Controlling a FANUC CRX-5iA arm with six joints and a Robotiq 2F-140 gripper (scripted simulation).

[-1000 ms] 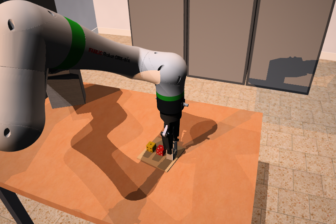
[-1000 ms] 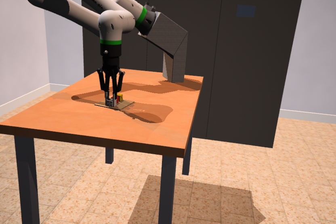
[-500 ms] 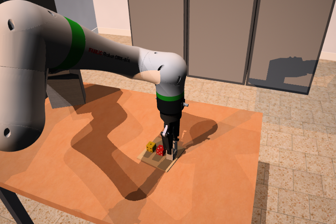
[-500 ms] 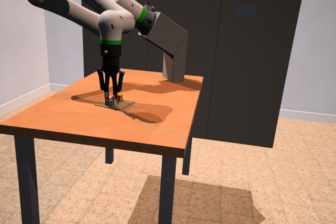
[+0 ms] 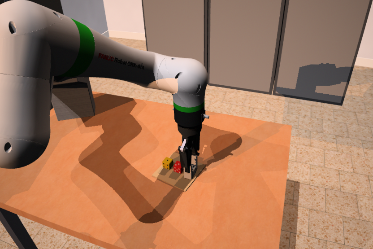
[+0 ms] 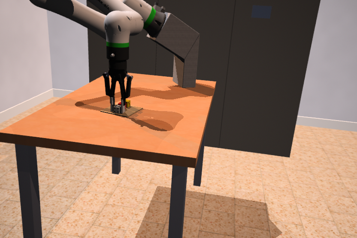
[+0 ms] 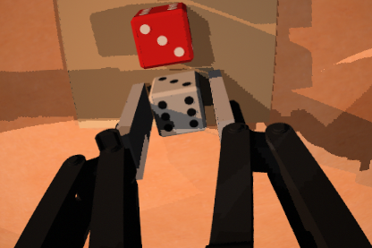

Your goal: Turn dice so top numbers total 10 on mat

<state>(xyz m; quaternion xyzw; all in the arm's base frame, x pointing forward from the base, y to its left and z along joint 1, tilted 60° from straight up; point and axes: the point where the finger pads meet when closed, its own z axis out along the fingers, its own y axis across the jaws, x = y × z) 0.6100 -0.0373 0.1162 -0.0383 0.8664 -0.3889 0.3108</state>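
Observation:
Three dice lie in a row on the brown mat. The white die (image 7: 178, 104) sits at the mat's near edge, its six face toward the wrist camera. My gripper (image 7: 179, 95) stands upright over the white die, one finger on each side. Small gaps show between the pads and the die, so it is open. In the top view the gripper (image 5: 189, 171) hides the white die, next to the red die (image 5: 177, 167) and the yellow die (image 5: 167, 163).
The mat (image 5: 177, 175) lies flat on the orange table, right of the middle. The arm's grey base block (image 6: 184, 56) stands at the table's far edge. Tall cabinets stand behind the table.

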